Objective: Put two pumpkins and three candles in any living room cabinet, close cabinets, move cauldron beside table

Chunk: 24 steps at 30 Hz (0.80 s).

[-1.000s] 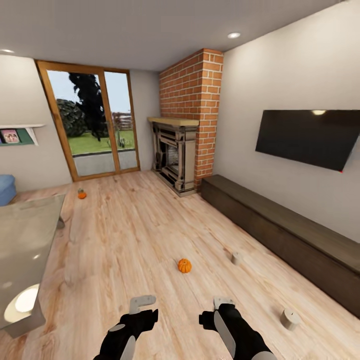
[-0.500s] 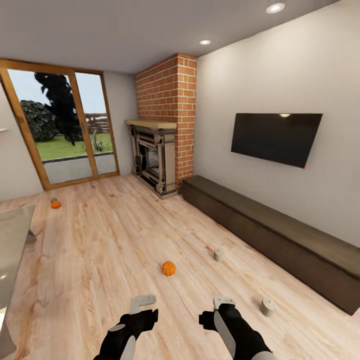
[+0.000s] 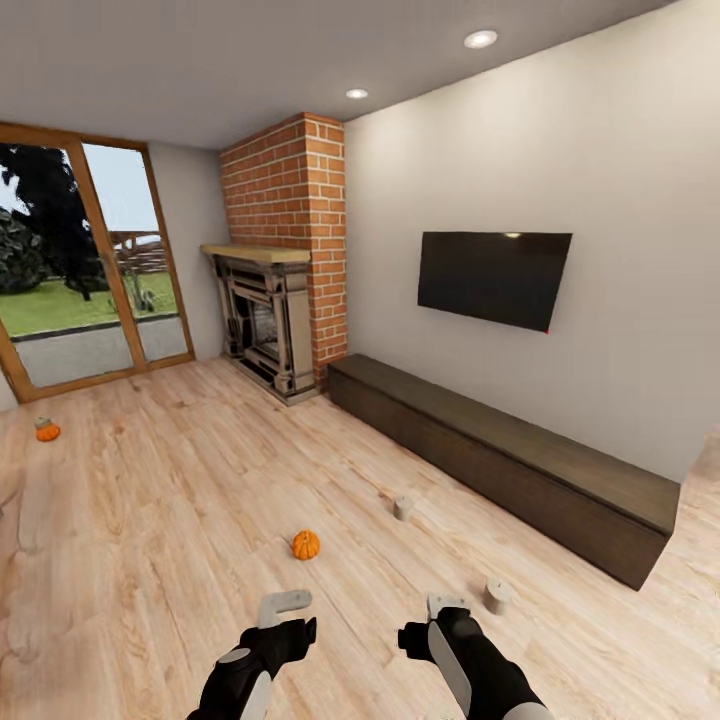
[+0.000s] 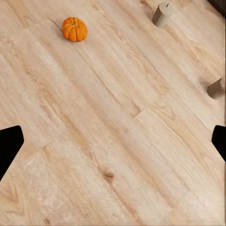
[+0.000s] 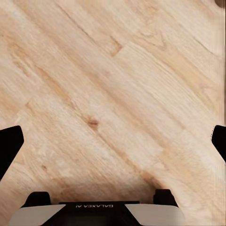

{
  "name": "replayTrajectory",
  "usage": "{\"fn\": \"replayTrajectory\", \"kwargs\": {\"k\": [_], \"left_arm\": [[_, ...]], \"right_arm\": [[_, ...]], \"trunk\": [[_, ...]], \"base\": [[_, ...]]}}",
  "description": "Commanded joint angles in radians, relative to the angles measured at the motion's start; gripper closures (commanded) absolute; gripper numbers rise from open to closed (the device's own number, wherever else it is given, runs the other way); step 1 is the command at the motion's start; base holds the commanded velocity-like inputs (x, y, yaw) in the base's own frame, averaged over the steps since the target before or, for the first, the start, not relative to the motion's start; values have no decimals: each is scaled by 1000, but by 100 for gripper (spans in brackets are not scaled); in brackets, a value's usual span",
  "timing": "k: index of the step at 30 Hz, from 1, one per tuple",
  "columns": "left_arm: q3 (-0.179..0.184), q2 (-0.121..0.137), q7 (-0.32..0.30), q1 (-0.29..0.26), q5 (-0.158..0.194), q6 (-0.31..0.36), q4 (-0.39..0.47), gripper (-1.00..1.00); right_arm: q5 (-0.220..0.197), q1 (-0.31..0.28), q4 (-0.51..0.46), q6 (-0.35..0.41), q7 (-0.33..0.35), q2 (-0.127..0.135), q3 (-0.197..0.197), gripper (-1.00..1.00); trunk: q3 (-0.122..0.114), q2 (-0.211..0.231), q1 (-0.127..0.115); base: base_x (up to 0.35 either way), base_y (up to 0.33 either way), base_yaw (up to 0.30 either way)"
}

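Two pumpkins (image 3: 306, 545) (image 3: 46, 431), two candles (image 3: 403, 508) (image 3: 497, 596) on floor; cabinet (image 3: 500, 460) seemingly closed.

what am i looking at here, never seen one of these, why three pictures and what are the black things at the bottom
This is a simulated living room seen by a wheeled robot with two arms. The big picture comes from a camera on its head, looking forward and down. The black shapes at its bottom are the left gripper and right gripper. The other two pictures come from cameras on each wrist, looking down at the wooden floor.

On the floor lie a near pumpkin, a far pumpkin by the glass door, and two candles. The left wrist view shows the near pumpkin and both candles too. A long dark cabinet stands closed against the wall under the TV.

Both sets of jaws are open and hold nothing.
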State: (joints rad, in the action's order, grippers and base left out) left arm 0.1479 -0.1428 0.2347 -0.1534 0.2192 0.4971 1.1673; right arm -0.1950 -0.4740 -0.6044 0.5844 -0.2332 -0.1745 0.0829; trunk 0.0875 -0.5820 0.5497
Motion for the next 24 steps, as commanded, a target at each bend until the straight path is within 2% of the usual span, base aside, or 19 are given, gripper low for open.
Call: {"fn": "replayTrajectory", "kwargs": {"k": [1,19,24], "left_arm": [[0,0,0,0,0,0,0,-100],[-1,5,0,0,0,2,-1,-100],[-2,14,1,0,0,5,-1,-100]], "right_arm": [[0,0,0,0,0,0,0,-100],[2,0,0,-3,-2,0,-1,-100],[3,0,0,-3,-1,0,-38,-100]], "trunk": [[-1,0,0],[-13,0,0],[-17,0,0]], "base": [[0,0,-277],[0,0,-277],[0,0,-277]]}}
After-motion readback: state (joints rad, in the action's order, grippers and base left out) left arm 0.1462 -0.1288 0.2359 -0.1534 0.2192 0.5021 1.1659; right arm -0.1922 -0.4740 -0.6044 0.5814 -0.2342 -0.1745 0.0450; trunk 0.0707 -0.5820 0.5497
